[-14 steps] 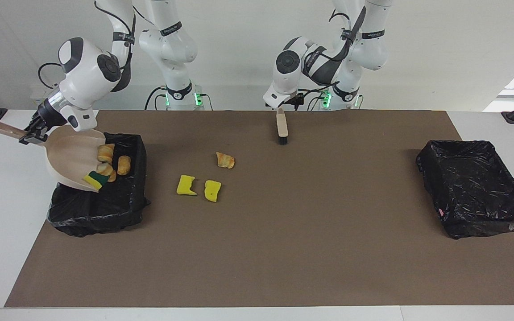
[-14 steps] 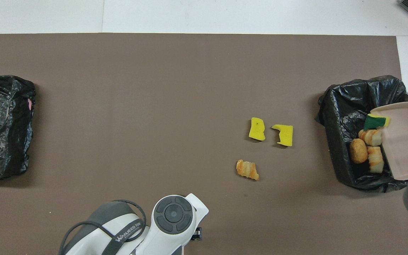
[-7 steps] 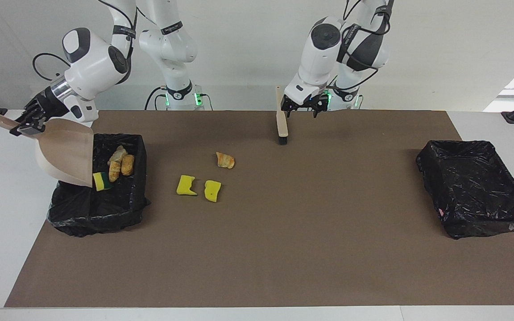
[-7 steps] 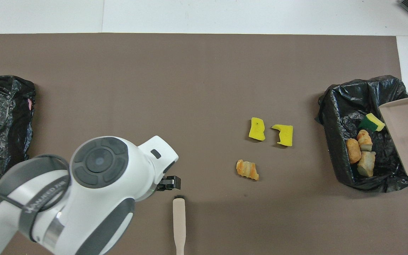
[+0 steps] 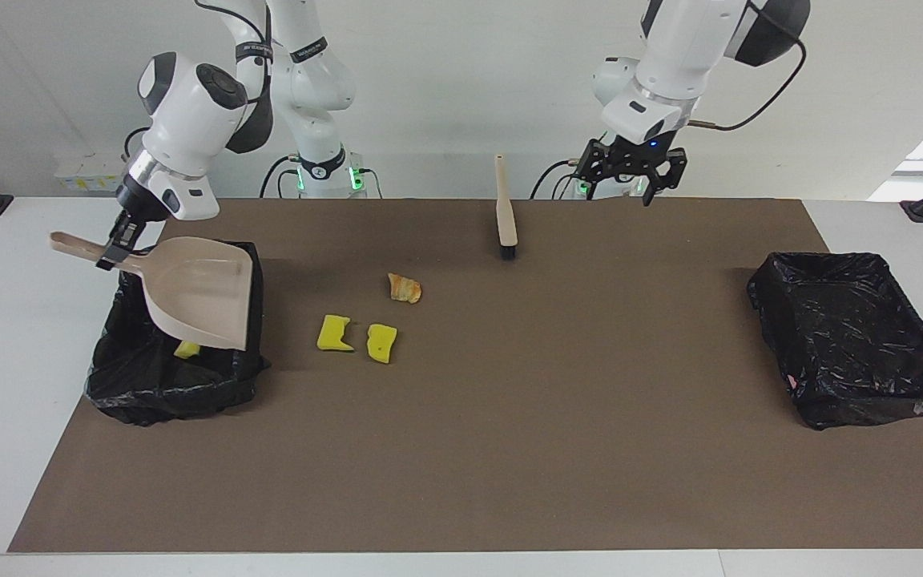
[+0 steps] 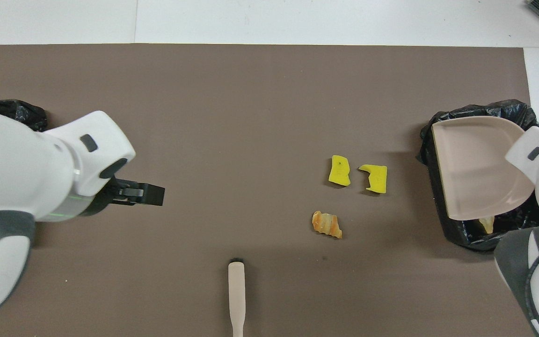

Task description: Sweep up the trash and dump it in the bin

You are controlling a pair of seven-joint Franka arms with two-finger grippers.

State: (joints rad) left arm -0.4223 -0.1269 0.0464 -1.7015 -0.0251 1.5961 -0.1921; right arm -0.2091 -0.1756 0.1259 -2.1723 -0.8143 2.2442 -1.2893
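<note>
- The right hand [image 5: 113,244], upper left of the facing frame, pinches the handle of the beige dustpan [image 5: 201,292], which is tipped over the black-lined bin [image 5: 157,393].
- The pan looks empty, so lift it clear of the liner before swinging away.
- Trash left on the counter [image 5: 509,449], left of centre: two yellow sponge pieces [image 5: 335,333] and a bread-like lump [image 5: 404,288].
- Set the pan's lip flat just beside them.
- The left hand [image 5: 630,172], spread and empty at upper right, must retake the brush [image 5: 505,212].
</note>
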